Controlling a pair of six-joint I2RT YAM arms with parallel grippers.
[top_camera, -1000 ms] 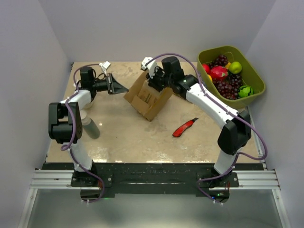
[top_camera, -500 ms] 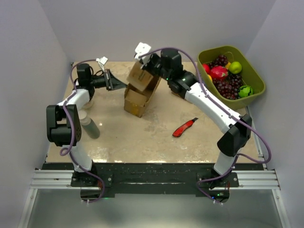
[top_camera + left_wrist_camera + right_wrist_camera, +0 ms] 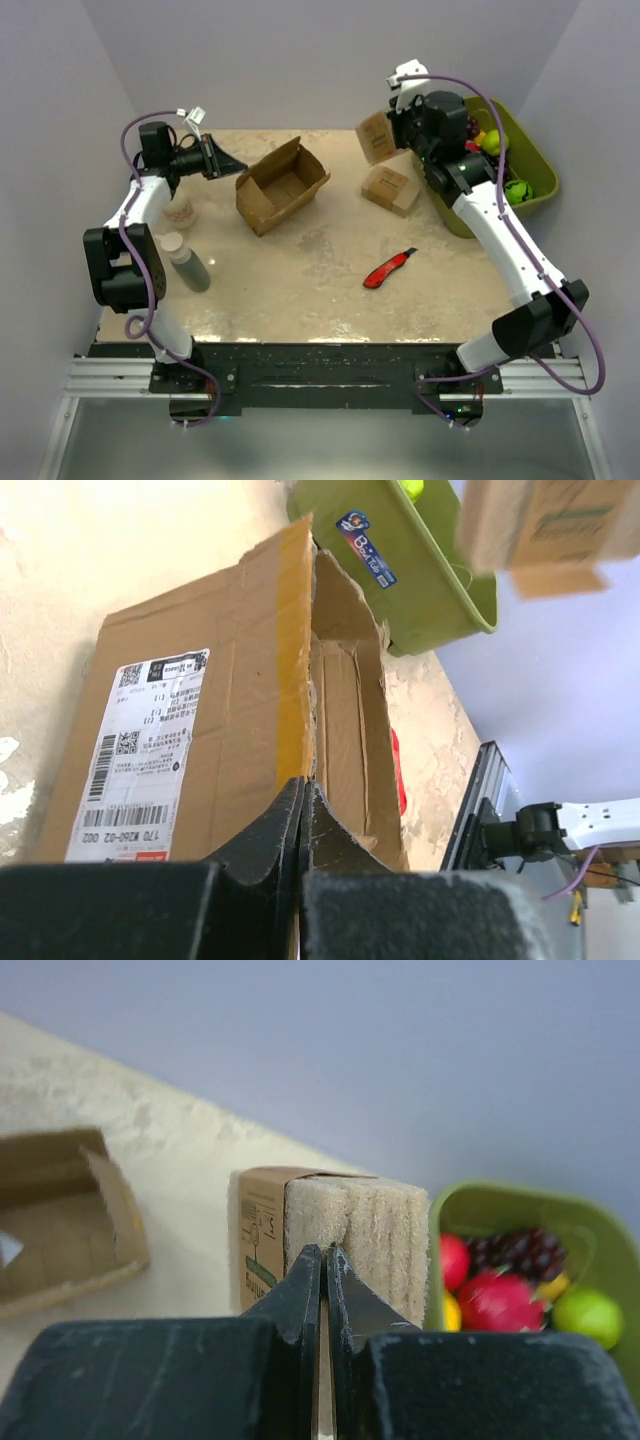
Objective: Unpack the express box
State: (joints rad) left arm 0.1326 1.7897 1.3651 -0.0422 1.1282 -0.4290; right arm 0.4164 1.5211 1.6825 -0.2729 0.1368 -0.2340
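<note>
The express box point(image 3: 280, 187) lies open on the table at back centre, nothing visible inside it. In the left wrist view its white label point(image 3: 135, 750) and yellowish tape point(image 3: 292, 660) show. My left gripper point(image 3: 240, 169) point(image 3: 305, 782) is shut on the taped flap at the box's left corner. My right gripper point(image 3: 393, 128) point(image 3: 324, 1252) is raised at the back right, shut on a small brown pack point(image 3: 374, 137) point(image 3: 262, 1235) with beige pads point(image 3: 380, 1225) at its end. That pack also hangs at the top right of the left wrist view point(image 3: 545, 525).
A second small brown box point(image 3: 390, 190) lies on the table under the right arm. A green basket point(image 3: 540, 170) point(image 3: 430, 575) of fruit stands at the back right. A red utility knife point(image 3: 390, 268) lies front centre. A grey bottle point(image 3: 187, 262) and a white tub point(image 3: 182, 211) stand at the left.
The right gripper pulled a small pack up out of the express box and swung it right. The box tipped up, then settled further left, and a second small box now lies on the table.
</note>
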